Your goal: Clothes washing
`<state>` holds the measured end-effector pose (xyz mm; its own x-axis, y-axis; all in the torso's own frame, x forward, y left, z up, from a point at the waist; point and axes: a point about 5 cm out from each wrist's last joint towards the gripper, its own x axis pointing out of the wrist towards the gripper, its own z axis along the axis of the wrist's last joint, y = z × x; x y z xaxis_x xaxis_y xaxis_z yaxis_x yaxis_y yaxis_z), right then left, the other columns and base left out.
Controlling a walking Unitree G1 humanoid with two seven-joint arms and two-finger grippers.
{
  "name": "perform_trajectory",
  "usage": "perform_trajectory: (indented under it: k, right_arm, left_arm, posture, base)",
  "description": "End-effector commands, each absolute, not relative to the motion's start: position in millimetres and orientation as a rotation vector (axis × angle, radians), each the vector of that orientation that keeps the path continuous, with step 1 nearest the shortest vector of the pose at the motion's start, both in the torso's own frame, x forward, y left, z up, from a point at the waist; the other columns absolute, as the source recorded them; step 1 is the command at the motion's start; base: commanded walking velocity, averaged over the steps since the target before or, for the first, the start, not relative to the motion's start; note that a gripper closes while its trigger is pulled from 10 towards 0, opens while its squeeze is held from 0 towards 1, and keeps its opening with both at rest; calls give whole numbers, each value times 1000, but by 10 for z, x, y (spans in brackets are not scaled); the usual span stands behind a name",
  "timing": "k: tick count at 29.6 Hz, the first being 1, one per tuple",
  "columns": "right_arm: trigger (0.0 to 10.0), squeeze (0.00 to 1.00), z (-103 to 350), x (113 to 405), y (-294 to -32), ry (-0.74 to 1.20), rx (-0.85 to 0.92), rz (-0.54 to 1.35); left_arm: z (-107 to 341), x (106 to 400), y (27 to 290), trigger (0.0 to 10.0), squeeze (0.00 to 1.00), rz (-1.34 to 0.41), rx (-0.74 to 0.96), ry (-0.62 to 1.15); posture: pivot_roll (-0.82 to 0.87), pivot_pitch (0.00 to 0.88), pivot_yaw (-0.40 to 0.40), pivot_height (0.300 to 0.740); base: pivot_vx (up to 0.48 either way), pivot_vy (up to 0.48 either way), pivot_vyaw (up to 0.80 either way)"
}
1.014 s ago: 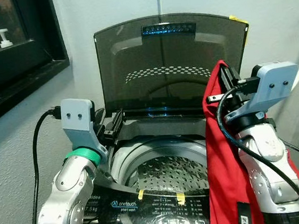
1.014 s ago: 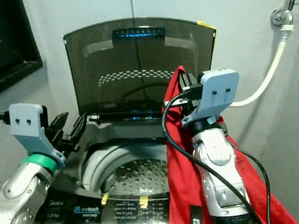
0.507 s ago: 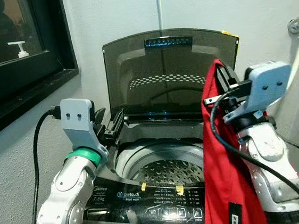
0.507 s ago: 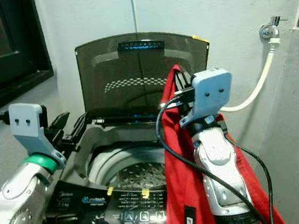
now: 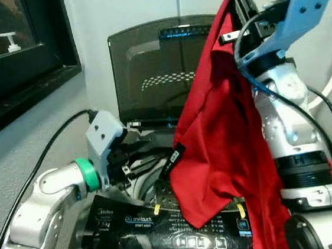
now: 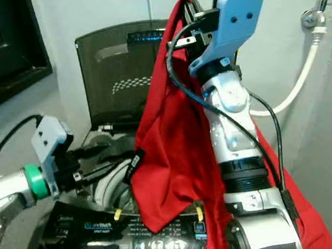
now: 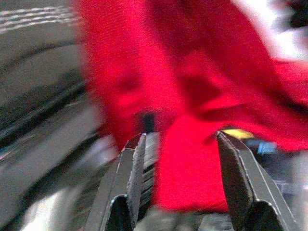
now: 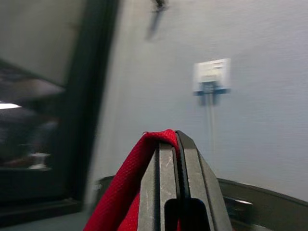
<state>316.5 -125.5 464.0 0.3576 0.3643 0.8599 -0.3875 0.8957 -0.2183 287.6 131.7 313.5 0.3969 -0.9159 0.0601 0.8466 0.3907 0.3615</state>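
The washing machine stands against the pale wall, its tinted lid raised upright at the back so the round mouth of the drum lies open from above. A dark window frame runs along the wall on the robot's left, and a white hose curves down from a tap on its right.

The right arm is lifted high with the forearm nearly vertical. The right pincer is pressed together on the top fold of the red garment. The cloth hangs from there in a long drape over the right side of the machine, its lower edge falling across the control panel, and a black label shows on its left edge above the drum.

The left arm is bent and reaches across low over the machine's front left corner. The left pincer is spread apart and points at the hanging cloth, close to its left edge; whether it touches cannot be told.
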Motion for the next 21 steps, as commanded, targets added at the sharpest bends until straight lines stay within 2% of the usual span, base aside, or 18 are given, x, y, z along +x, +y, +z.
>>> perform_trajectory:
  k: [1, 2, 3, 5, 8, 10, 11, 12, 14, 16, 17, 19, 21]
  right_arm:
    - [10000, 0, 4721, 3065, -1226, -1141, 25, 591]
    - [10000, 0, 4721, 3065, -1226, -1141, 25, 591]
    - [10000, 0, 4766, 3063, -1217, -1148, 54, 616]
    - [10000, 0, 4889, 2956, -1186, -1192, 124, 696]
    - [10000, 0, 4918, 2924, -1178, -1204, 140, 718]
    - [10000, 0, 4968, 2786, -1226, -1225, 218, 816]
    - [10000, 0, 4968, 2786, -1226, -1225, 218, 816]
    - [10000, 0, 4967, 2702, -1253, -1228, 258, 886]
    - [10000, 0, 4944, 2595, -1292, -1222, 304, 976]
    - [10000, 0, 4921, 2546, -1331, -1215, 322, 1009]
    - [10000, 0, 4921, 2546, -1331, -1215, 322, 1009]
    - [10000, 0, 4855, 2491, -1385, -1207, 308, 1017]
    - [10000, 0, 4819, 2497, -1401, -1193, 275, 994]
  left_arm:
    - [3106, 2629, 1066, 10000, 0, -1420, 221, -245]
    - [3106, 2629, 1066, 10000, 0, -1420, 221, -245]
    - [3071, 2574, 899, 10000, 0, -1556, 163, -222]
    - [2940, 2689, 627, 10000, 0, -1680, 48, -117]
    - [2901, 2729, 572, 10000, 0, -1694, 31, -88]
    - [2900, 3108, 533, 10000, 0, -1588, 59, -93]
    - [2900, 3108, 533, 10000, 0, -1588, 59, -93]
    - [2938, 3368, 545, 10000, 0, -1471, 69, -102]
    - [2998, 3696, 592, 10000, 0, -1257, 97, -122]
    - [3060, 3877, 668, 10000, 0, -1068, 124, -140]
    - [3060, 3877, 668, 10000, 0, -1068, 124, -140]
    - [3256, 4024, 866, 10000, 0, -846, 140, -209]
    - [3342, 4043, 929, 10000, 0, -785, 175, -249]
  posture:
    - [64, 104, 72, 740]
    - [64, 104, 72, 740]
    - [62, 108, 80, 740]
    - [56, 112, 88, 740]
    - [56, 112, 88, 740]
    - [31, 124, 105, 740]
    - [31, 124, 105, 740]
    - [26, 131, 110, 740]
    - [17, 133, 116, 740]
    - [8, 135, 121, 740]
    - [8, 135, 121, 740]
    - [-1, 137, 126, 740]
    - [-2, 136, 127, 740]
  base:
    - [0, 0, 0]
    - [0, 0, 0]
    - [0, 0, 0]
    - [0, 0, 0]
    - [0, 0, 0]
    - [0, 0, 0]
    - [0, 0, 0]
    - [0, 0, 0]
    - [0, 0, 0]
    - [0, 0, 0]
    - [0, 0, 0]
    - [0, 0, 0]
    - [0, 0, 0]
